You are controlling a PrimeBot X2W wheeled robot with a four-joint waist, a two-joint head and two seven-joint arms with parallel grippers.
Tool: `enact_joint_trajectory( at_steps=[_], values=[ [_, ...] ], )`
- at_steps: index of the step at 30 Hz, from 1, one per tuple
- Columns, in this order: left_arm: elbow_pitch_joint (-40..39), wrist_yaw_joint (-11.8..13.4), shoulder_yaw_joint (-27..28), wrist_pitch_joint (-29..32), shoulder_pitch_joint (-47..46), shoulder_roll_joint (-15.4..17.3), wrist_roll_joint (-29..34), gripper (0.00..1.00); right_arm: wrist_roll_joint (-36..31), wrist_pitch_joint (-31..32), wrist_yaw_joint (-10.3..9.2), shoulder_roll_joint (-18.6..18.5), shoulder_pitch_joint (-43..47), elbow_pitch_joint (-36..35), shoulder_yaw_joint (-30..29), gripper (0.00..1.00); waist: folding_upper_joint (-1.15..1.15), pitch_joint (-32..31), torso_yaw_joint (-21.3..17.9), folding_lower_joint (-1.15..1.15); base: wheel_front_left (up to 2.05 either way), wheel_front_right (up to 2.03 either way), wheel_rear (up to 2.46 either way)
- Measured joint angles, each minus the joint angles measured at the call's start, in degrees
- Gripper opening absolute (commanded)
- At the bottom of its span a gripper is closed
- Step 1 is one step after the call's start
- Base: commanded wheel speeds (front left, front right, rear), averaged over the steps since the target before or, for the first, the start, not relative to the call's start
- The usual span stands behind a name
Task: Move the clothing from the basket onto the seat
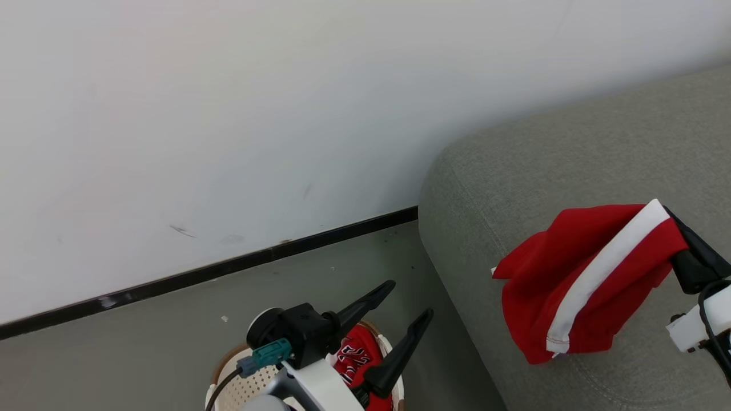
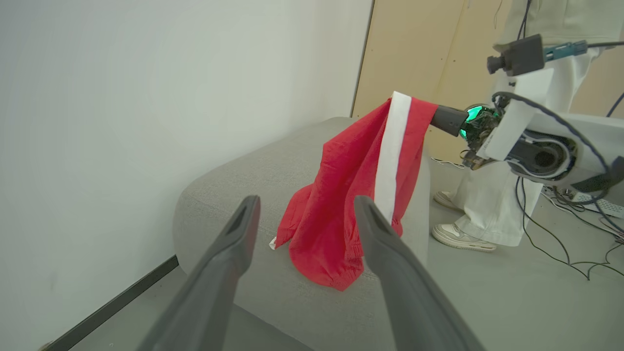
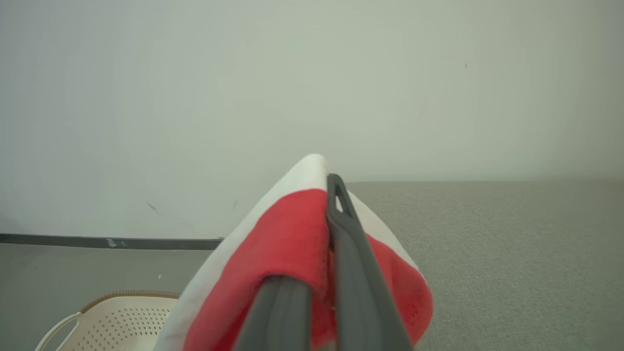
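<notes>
The garment (image 1: 537,268) caught in my right gripper (image 1: 677,225) is soft, matt red cloth with a smooth white band, and it looks finely meshed near the hem. Under that gripper, the seat (image 1: 571,160) is coarse grey woven fabric, matt. My fingers (image 2: 404,292) look like smooth dark plastic with a dull sheen. Below my left gripper (image 1: 410,298), the basket (image 1: 245,389) is perforated cream plastic with a brown woven-look rim.

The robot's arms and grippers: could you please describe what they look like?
The left gripper has two long, dark, tapering fingers on a black housing, with a teal connector and dark cable, on a white forearm. The right gripper has matching dark fingers, a green glow at its base, white casing, looping black cables and a black wrist camera.
</notes>
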Motion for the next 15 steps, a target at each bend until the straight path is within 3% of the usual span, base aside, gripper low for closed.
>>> enact_joint_trajectory(
  at_steps=[15],
  values=[
    [1.26, -0.48, -1.58, -2.27, -0.01, -0.04, 0.12, 1.00, -1.53, 0.01, 0.00, 1.87, 3.35, -5.25, -2.26, 0.00, 0.00, 0.92, -5.77, 0.00, 0.00, 0.00, 0.00]
  ],
)
